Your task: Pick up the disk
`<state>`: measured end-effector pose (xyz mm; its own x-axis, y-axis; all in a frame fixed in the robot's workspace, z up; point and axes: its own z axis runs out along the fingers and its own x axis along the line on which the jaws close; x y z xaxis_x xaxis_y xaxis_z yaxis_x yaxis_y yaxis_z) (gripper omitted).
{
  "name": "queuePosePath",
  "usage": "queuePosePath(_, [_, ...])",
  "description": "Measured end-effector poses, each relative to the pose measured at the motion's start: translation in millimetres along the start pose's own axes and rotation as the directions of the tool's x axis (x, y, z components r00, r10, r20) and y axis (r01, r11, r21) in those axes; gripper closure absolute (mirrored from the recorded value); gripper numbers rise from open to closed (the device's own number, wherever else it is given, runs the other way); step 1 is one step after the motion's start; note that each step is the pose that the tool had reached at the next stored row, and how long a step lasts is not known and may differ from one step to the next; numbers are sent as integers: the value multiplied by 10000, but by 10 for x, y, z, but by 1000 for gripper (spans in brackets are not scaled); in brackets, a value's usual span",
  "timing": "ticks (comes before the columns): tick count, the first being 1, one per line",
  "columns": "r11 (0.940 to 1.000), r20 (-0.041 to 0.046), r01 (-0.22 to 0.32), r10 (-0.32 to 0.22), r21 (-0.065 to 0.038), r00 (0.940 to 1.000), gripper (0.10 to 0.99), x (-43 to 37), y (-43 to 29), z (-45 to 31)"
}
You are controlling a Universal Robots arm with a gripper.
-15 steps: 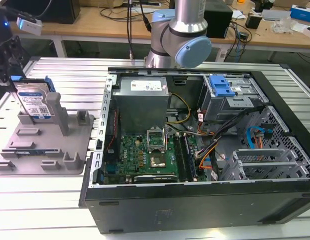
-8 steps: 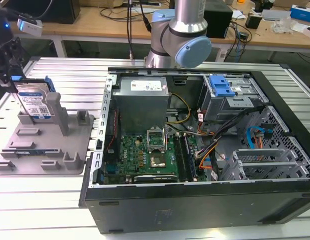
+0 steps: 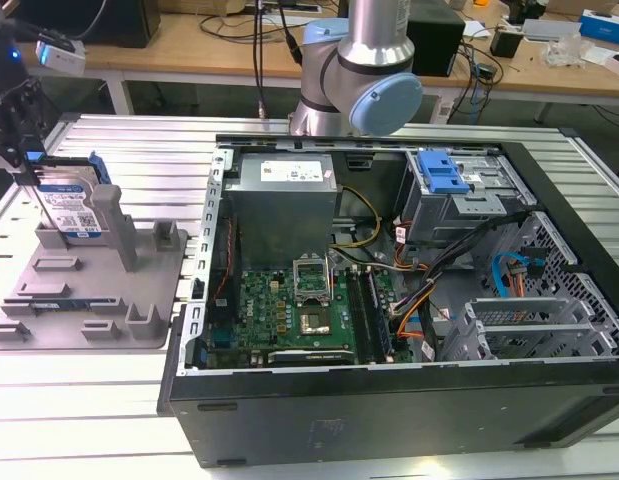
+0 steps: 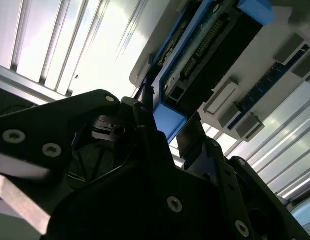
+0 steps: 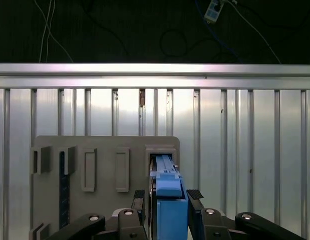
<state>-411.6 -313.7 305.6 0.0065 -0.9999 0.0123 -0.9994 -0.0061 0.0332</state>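
Looks like a robotics lab or electronics workshop. Told by a slotted aluminium table (image 3: pixel 119 150) bearing an open desktop computer case (image 3: pixel 389 420), with motherboard (image 3: pixel 299 310), power supply (image 3: pixel 284 180) and silver drive cage (image 3: pixel 459 195) laid bare. Beside the case, a grey plastic holder tray (image 3: pixel 89 310) with upright posts, the disk (image 3: pixel 71 212) stood on edge in it. Behind the case, a Universal Robots arm (image 3: pixel 364 60). Further back, wooden workbenches (image 3: pixel 189 55) cluttered with cables, boxes and black equipment. Beyond the table rim in the first wrist view, a small white plug-in unit (image 5: pixel 213 11) with trailing cables against the dark.
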Motion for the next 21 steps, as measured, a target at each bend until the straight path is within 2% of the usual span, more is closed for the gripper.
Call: queuePosePath(21, [10000,0,-1,1,1,10000,635,-1,-12,55])
